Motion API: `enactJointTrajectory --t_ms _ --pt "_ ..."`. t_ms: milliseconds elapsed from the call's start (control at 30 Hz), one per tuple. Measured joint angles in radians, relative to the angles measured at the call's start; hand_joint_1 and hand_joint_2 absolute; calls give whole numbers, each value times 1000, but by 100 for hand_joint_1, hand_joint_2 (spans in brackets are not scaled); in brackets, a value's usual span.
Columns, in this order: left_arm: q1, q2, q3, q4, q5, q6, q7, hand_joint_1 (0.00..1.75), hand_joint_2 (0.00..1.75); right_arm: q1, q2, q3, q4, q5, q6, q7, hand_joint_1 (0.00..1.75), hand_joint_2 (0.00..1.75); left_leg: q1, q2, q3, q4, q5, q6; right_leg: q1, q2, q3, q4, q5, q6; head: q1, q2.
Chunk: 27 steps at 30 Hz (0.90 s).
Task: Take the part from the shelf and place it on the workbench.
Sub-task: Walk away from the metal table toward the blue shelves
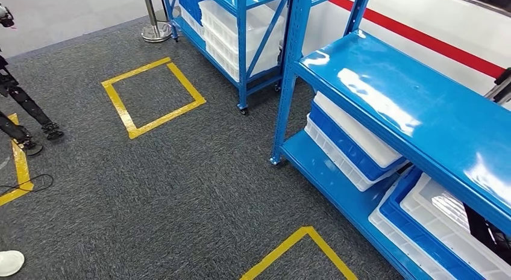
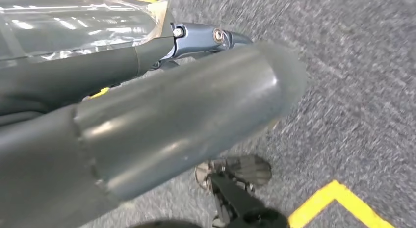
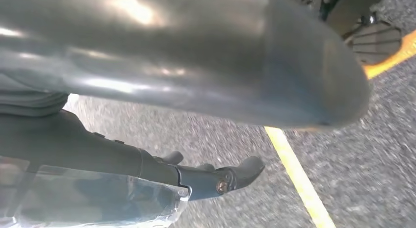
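Not yet the carrying step, I judge: both hands hang over the carpet (image 1: 181, 189) empty, left fingers (image 2: 206, 39) and right fingers (image 3: 216, 176) open; next, finding the part on the blue shelf (image 1: 422, 105).

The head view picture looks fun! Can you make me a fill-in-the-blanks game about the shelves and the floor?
1. The metal shelves are painted ____.
2. The square taped on the grey carpet is ____.
3. The stacked bins sit on the ____ level of the near shelf.
4. The stripe on the white wall behind the shelves is ____.

Missing words: blue; yellow; bottom; red
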Motion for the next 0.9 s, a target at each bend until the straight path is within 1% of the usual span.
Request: enactJointTrajectory --t_ms 33,67,100,133,167,200,233,267,300,333,367,400,433,467,500,533,567,600,633,667,700,733,767,800,833,867,900 --pt "0 0 0 0 0 0 0 0 0 -1 0 0 0 0 0 0 0 0 -3 15 0 -1 0 3 -2 -22 -34 64 -31 -3 2 0" --pt "1 0 0 0 0 0 0 0 0 -3 1 0 0 0 1 -1 0 0 -4 30 -1 -1 0 5 -4 -30 -67 129 -58 -3 3 0" --pt "1 0 0 0 0 0 0 0 0 -3 1 -1 0 0 1 -1 0 0 -5 45 -3 -1 0 5 -7 -32 -89 175 -73 1 3 0" --pt "1 0 0 0 0 0 0 0 0 -1 0 -1 0 0 2 -1 0 0 -6 58 -3 -1 -1 5 -9 -35 -93 186 -73 10 3 0" --pt "1 0 0 0 0 0 0 0 0 1 0 -1 0 0 2 -1 0 0 -5 70 -3 0 -1 3 -12 -40 -74 154 -57 21 3 0" --pt "1 0 0 0 0 0 0 0 0 2 -1 -1 0 0 2 -1 0 0 -5 82 -2 0 -2 1 -16 -53 -37 90 -33 32 4 0" --pt "1 0 0 0 0 0 0 0 0 2 -1 -1 0 0 2 -1 0 0 -6 93 0 1 -5 -3 -18 -81 4 13 -9 38 4 0" --pt "1 0 0 0 0 0 0 0 0 0 -2 -1 0 0 3 -1 0 0 -9 103 3 2 -8 -9 -16 -107 40 -47 11 39 5 0" --pt "1 1 0 0 0 -1 0 0 0 -2 -1 -1 0 0 3 -1 0 0 -12 112 8 3 -12 -17 -14 -125 59 -84 23 34 2 0" --pt "0 1 0 -1 0 -1 0 0 0 -3 -1 -1 0 0 3 -2 0 0 -14 122 14 3 -16 -24 -10 -133 65 -98 27 26 0 0" --pt "-1 1 0 -1 0 -1 0 0 0 -3 -1 -1 0 0 3 -2 0 0 -13 132 20 1 -19 -31 -5 -123 64 -98 29 18 -2 0" --pt "-3 1 0 -1 0 -1 0 0 0 -3 -2 -1 0 0 3 -2 0 0 -10 141 25 -1 -21 -37 -7 -109 65 -99 30 8 -4 0" --pt "-5 1 0 -1 0 -1 0 0 0 -3 -3 -2 0 0 3 -2 0 0 -6 136 27 4 -28 -43 -10 -98 68 -101 32 1 -5 0" --pt "-6 1 0 -1 0 -1 0 0 0 -3 -4 -2 0 0 3 -2 0 0 -2 117 21 24 -45 -48 -14 -87 71 -102 36 -9 -8 0" --pt "-6 0 0 0 0 -1 0 0 0 -3 -4 -2 0 0 3 -2 0 0 1 90 4 67 -74 -51 -19 -75 74 -104 39 -18 -10 0" --pt "-5 0 0 0 0 -1 0 0 0 -3 -4 -2 0 0 3 -2 0 0 3 58 -21 127 -109 -53 -18 -63 73 -104 41 -24 -13 0" --pt "-3 0 0 0 0 -1 0 0 0 -3 -4 -2 0 0 4 -2 0 0 4 37 -53 196 -143 -53 -15 -51 72 -103 42 -29 -14 0" --pt "-2 0 0 0 -1 -1 0 0 0 -3 -4 -2 0 0 4 -2 0 0 4 26 -83 254 -164 -53 -12 -37 72 -103 42 -30 -14 0" --pt "0 0 0 0 -1 -1 0 0 0 -2 -4 -2 0 0 4 -2 0 0 4 22 -100 281 -164 -52 -10 -22 72 -103 42 -31 -14 0" --pt "0 1 0 0 -1 -1 0 0 0 -2 -4 -2 0 0 4 -2 0 0 4 20 -101 272 -144 -51 -8 -8 73 -102 42 -31 -14 0" --pt "0 1 0 0 -1 -1 0 0 0 -1 -4 -2 0 0 4 -2 0 0 4 16 -85 226 -108 -48 -7 6 75 -101 42 -31 -14 0" --pt "0 1 0 0 0 -1 0 0 0 -1 -4 -2 0 0 4 -2 0 0 5 3 -58 158 -67 -45 -7 20 76 -101 42 -31 -15 0" --pt "0 1 0 0 0 0 2 0 0 -1 -4 -2 0 0 4 -2 0 0 6 -17 -32 95 -38 -42 -5 32 75 -99 42 -29 -14 0" --pt "0 2 0 0 -1 2 3 0 0 -2 -3 -2 0 0 4 -2 0 0 7 -34 -14 48 -19 -40 -2 43 72 -98 42 -27 -14 0" --pt "1 2 0 0 -1 5 6 0 0 -3 -3 -2 0 -1 4 -2 0 0 5 -45 -5 24 -13 -38 -1 52 68 -97 43 -22 -14 0" --pt "2 3 0 0 -1 9 8 0 0 -3 -3 -2 0 -1 4 -2 0 0 2 -47 -4 19 -15 -36 0 60 63 -98 45 -16 -13 0" --pt "4 2 0 0 -2 12 10 0 0 -1 -3 -2 0 -1 4 -2 0 0 0 -36 -4 15 -12 -32 -1 69 57 -99 47 -9 -13 0"
